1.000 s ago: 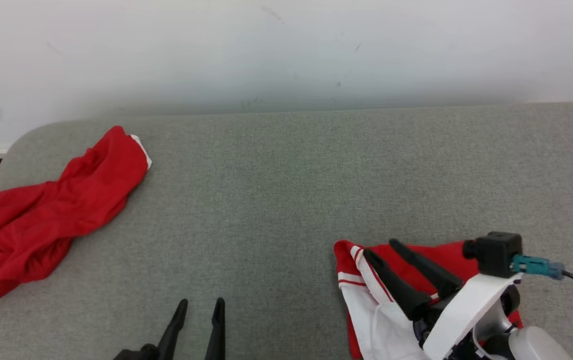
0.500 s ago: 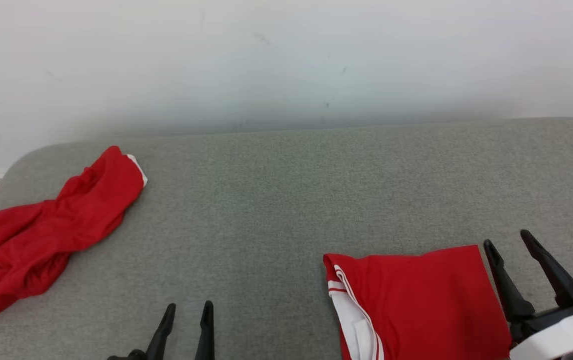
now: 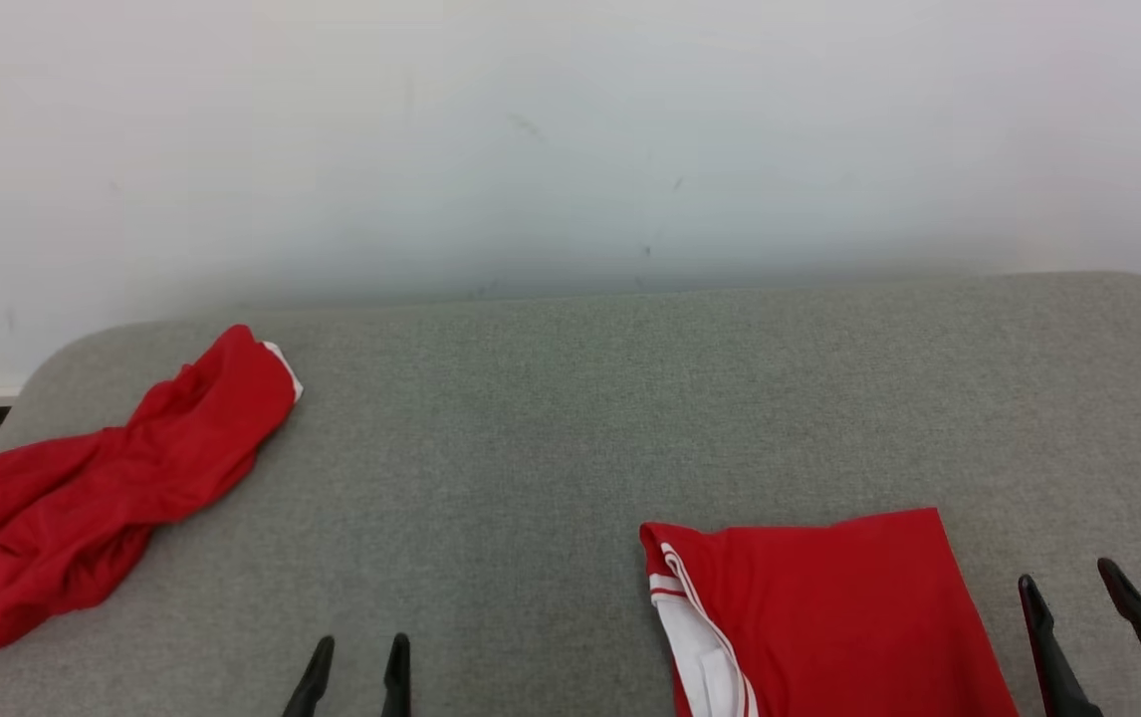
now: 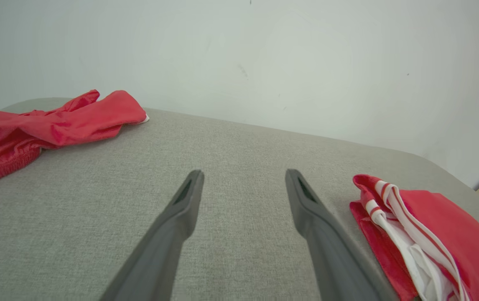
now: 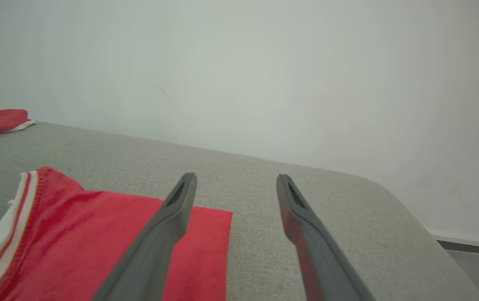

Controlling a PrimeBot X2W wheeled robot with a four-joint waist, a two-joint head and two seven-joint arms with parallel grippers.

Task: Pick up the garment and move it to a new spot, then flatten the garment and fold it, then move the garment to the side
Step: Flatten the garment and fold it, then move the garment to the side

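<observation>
1. We see the folded garment (image 3: 829,617) lying flat on the grey tabletop (image 3: 570,418), at the near right of the head view. It is red, with a white panel and red-and-white striped trim along its left edge.
2. Our right gripper (image 3: 1067,573) hovers just to the right of that garment, and its fingers point away from us. They stand wide apart and hold nothing.
3. In the right wrist view, the left finger (image 5: 168,221) crosses over the garment's far right corner. The other finger stands over bare grey cloth. We cannot tell whether either finger touches the surface.
4. Our left gripper (image 3: 361,642) shows at the bottom edge of the head view, left of centre and well apart from the folded garment. Its fingers are spread wide and empty, over bare tabletop.
5. In the left wrist view, the folded garment lies to the right of the fingers, with its striped edge turned toward them.
6. A second red garment (image 3: 93,498) lies crumpled at the far left corner of the tabletop, with a bit of white showing at its far tip. It is well apart from both grippers.
7. A pale wall (image 3: 570,149) rises behind the tabletop's far edge.
</observation>
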